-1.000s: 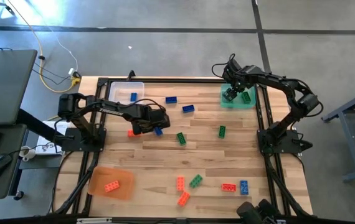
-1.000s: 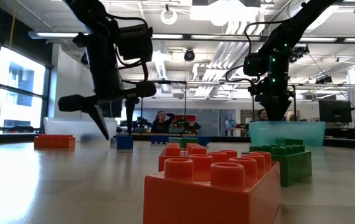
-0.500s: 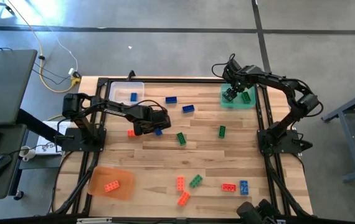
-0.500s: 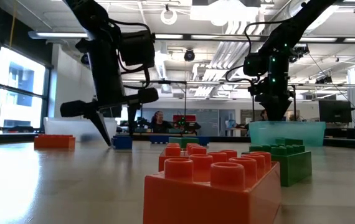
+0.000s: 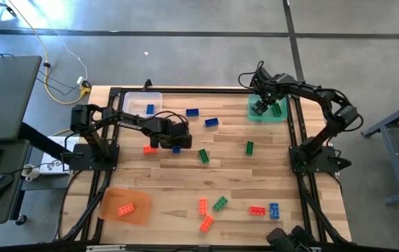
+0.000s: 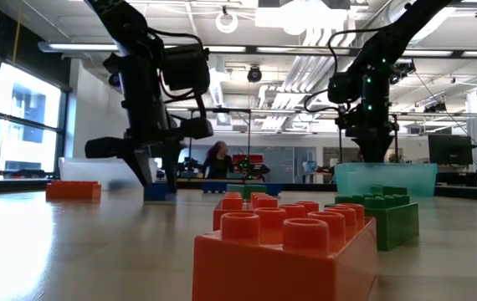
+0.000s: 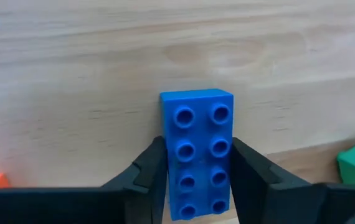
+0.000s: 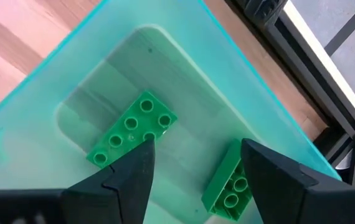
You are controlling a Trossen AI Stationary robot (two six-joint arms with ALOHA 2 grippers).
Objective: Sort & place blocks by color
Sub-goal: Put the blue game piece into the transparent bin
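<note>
On the wooden bench (image 5: 227, 175), the near edge at six o'clock carries a loose group of orange, green and blue blocks (image 5: 204, 206), with an orange tray (image 5: 108, 204) holding one orange block toward seven o'clock. Around the centre, the left claw (image 7: 192, 171) is clamped on a blue block (image 7: 197, 152) lying flat on the wood. Far off at one o'clock, the right claw (image 8: 193, 165) hangs with fingers apart over the green tray (image 8: 59, 74), where two green blocks (image 8: 132, 127) lie.
</note>
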